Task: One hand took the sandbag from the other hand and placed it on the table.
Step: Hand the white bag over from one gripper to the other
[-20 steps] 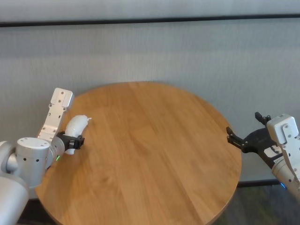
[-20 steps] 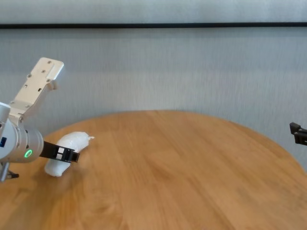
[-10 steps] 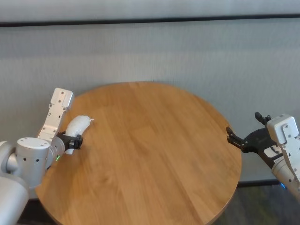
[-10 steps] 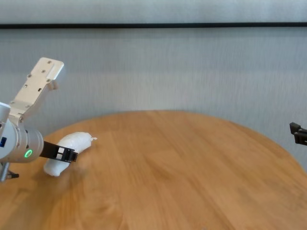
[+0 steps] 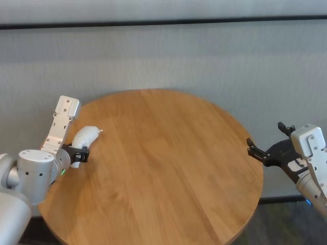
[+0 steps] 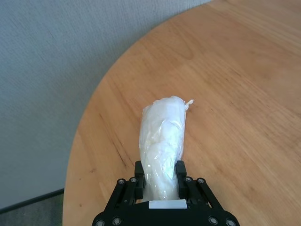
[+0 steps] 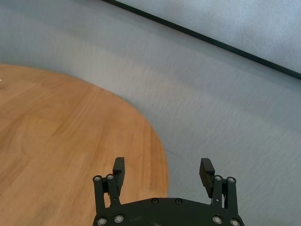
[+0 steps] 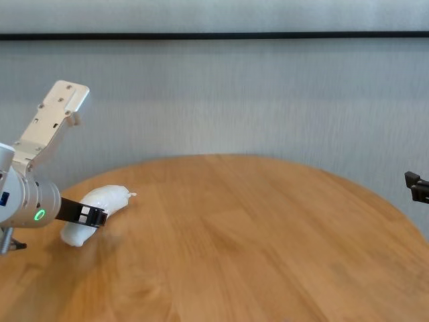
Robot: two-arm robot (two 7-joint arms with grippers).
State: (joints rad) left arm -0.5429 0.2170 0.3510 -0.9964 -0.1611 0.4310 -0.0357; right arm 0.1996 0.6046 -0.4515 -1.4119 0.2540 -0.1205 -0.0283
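The left gripper gripped the sandbag at the table's nine o'clock edge; whether the bag touched the wood was unclear. The right gripper waited open off the three o'clock edge. Handover and placement remained undone.

Grey textured wall, dark horizontal strip, grey floor

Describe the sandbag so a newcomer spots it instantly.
Start at the round wooden table and go to its left edge. There the left gripper, on the green-ringed wrist, has its jaws shut on the sandbag: a white, lumpy, sausage-shaped pouch with a knotted tip, the only white thing there.
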